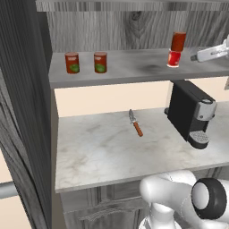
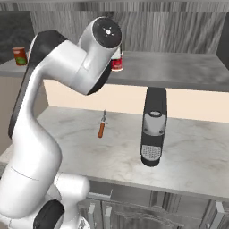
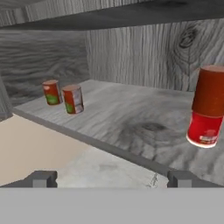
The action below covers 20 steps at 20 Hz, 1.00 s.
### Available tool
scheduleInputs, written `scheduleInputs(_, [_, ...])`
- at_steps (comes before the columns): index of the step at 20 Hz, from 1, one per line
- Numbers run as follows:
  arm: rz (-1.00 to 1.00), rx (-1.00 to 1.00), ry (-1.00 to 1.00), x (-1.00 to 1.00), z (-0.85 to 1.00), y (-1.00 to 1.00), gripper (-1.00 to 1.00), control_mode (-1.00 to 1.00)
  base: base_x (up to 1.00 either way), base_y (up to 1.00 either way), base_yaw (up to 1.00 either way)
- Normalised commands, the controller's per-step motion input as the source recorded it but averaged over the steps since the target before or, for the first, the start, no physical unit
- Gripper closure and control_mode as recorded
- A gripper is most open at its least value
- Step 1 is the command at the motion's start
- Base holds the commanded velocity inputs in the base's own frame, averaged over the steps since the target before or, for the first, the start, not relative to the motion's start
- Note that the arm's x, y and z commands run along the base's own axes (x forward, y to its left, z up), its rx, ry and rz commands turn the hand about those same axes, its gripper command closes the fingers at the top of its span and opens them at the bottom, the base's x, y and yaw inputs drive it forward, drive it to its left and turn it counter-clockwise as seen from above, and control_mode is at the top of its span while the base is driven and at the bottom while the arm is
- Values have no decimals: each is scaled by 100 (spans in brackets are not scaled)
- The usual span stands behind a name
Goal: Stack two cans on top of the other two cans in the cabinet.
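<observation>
Four cans stand on the shelf board of the cabinet (image 1: 134, 27). Two of them, each with a green label patch, sit side by side and apart at the left: the left can (image 1: 72, 63) and the right can (image 1: 100, 62). Well to the right, a plain dark red can (image 1: 178, 41) rests on top of a can with a white lower band (image 1: 174, 58), a stack of two that leans slightly. In the hand view the stack sits at the right and the two single cans far off to the left. The pincer (image 3: 111, 178) hangs just off the shelf's front edge, its fingertips wide apart and holding nothing. Below, on the marble tabletop (image 1: 98, 152), lie an orange-handled knife (image 1: 135, 123) and, to its right, a black coffee machine (image 1: 191, 112).
</observation>
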Motion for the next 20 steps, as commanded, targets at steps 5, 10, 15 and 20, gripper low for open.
scheduleInputs(5, [0, -4, 0, -67, -8, 83, -100, -100, 0, 0, 0])
scheduleInputs(10, [2, -3, 0, -42, -3, 87, -100, -100, 0, 0, 0])
scheduleInputs(15, [12, 0, 0, -12, -2, 69, -100, -100, 0, 0, 0])
scheduleInputs(20, [14, 0, 0, -3, -3, 67, -100, -100, 0, 0, 0])
